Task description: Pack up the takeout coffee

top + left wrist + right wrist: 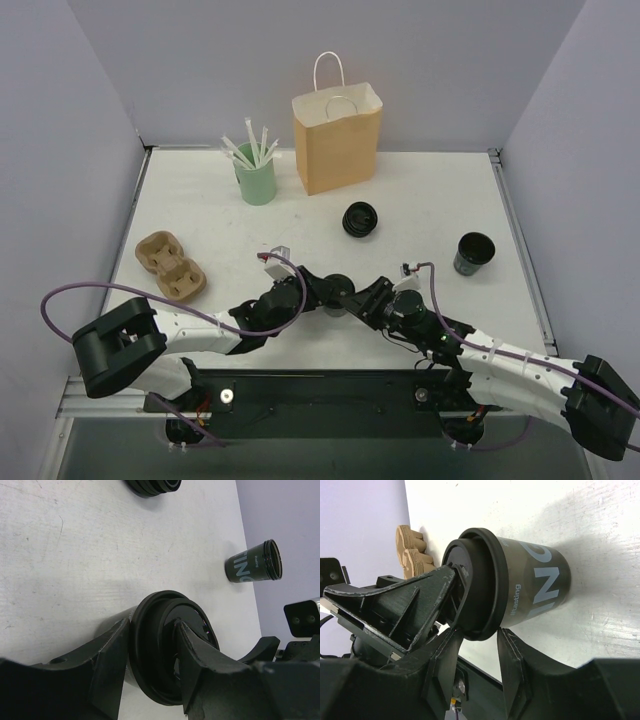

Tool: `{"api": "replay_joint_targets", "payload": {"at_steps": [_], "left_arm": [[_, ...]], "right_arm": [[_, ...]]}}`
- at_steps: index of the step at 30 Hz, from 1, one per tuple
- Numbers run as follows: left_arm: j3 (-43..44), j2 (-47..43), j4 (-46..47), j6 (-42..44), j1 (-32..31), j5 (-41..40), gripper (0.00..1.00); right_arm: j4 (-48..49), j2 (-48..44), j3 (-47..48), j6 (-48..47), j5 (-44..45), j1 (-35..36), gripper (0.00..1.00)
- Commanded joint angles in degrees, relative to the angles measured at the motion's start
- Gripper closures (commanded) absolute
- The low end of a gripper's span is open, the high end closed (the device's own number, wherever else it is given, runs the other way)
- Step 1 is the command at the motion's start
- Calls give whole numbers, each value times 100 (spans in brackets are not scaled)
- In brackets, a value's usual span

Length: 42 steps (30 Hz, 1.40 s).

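Observation:
A black takeout cup with its black lid (pixel 340 287) stands near the front middle of the table, between my two grippers. In the left wrist view my left gripper (pixel 152 626) is part open at the lid (pixel 155 650), with one finger on the lid's top and the other under its rim. In the right wrist view my right gripper (pixel 479 631) is opening at the lid's rim on the opposite side. In the top view the left gripper (pixel 322 292) and the right gripper (pixel 363 297) flank the cup.
A second black cup (pixel 474 253), without a lid, stands at the right; it also shows in the left wrist view (pixel 252 565). A small stack of black lids (pixel 360 220) lies mid-table. A brown paper bag (pixel 337 140) stands at the back, a green cup of straws (pixel 256 180) to its left, and a pulp carrier (pixel 170 265) at the left.

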Motion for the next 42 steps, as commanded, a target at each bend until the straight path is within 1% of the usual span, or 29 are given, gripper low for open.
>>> {"api": "replay_joint_targets", "payload": {"at_steps": [1, 7, 12, 15, 22, 31, 42], "left_arm": [[-139, 263, -1221, 66, -126, 270, 50], [-130, 219, -1273, 57, -143, 235, 50], [-130, 193, -1423, -66, -196, 156, 51], [-148, 236, -1423, -110, -213, 165, 51], [-130, 281, -1528, -189, -231, 147, 51], [-69, 342, -1722, -304, -240, 103, 51], [-104, 491, -1695, -426, -266, 112, 52]], "right_arm": [[16, -117, 56, -38, 293, 37, 62], [148, 76, -40, -38, 372, 37, 62], [543, 348, -312, 102, 433, 46, 64], [605, 471, -348, 173, 512, 37, 65], [421, 559, -523, 296, 820, 28, 69], [192, 612, -559, 261, 987, -33, 70], [333, 1007, -682, 208, 1040, -86, 74]]}}
